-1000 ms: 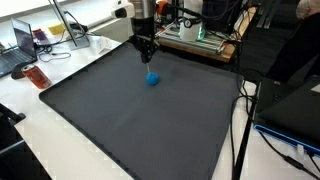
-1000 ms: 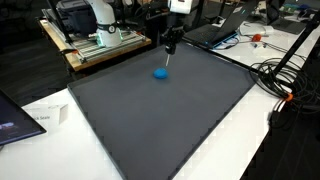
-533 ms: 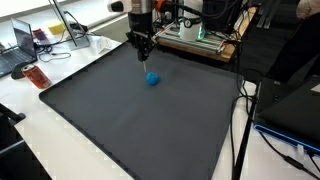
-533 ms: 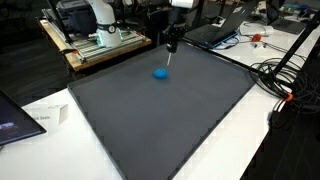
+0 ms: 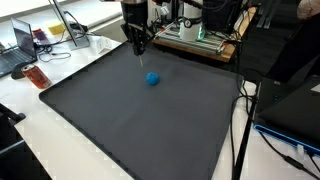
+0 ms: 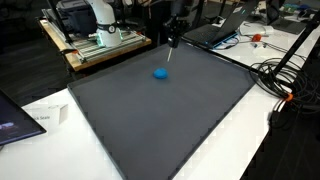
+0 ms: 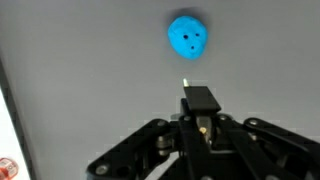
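Note:
A small blue ball (image 5: 152,78) (image 6: 160,72) lies on the dark grey mat (image 5: 130,130) (image 6: 170,125) near its far side. In the wrist view the ball (image 7: 188,36) shows dark dots on its face. My gripper (image 5: 140,47) (image 6: 173,42) hangs above the mat, just beyond the ball and clear of it. Its fingers are shut on a thin pale stick (image 6: 169,55) that points down toward the ball without touching it. In the wrist view the gripper (image 7: 200,100) sits below the ball, with the stick's tip (image 7: 185,84) just showing.
A laptop (image 5: 20,45) and a red object (image 5: 37,77) lie on the white table beside the mat. An equipment rack (image 5: 200,35) stands behind it. Cables (image 6: 280,75) trail off one side, and a paper (image 6: 40,118) lies near a corner.
The gripper has risen and drawn back from the ball, toward the mat's far edge. The ball has stayed where it was.

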Robot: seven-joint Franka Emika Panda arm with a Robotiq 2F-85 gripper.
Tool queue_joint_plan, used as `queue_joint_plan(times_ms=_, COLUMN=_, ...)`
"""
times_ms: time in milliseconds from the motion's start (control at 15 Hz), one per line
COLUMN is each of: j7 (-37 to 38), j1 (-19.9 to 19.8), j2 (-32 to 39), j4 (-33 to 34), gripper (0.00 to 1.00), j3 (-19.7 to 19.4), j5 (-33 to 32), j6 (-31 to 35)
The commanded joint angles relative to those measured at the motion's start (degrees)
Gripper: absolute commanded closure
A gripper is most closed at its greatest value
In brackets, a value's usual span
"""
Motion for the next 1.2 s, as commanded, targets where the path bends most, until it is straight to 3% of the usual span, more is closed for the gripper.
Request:
queue_joint_plan(times_ms=0, j7=0.0, j1=0.2, j2=2.5, j4=5.5, gripper=0.97, j3=-0.3, j5=0.7, j6=-5.9)
queue_joint_plan(times_ms=1133, j7=-0.8, j1=0.8, j2=20.3, j4=23.1, gripper=0.97, j3=-1.2, j5=2.1, j6=-10.0)
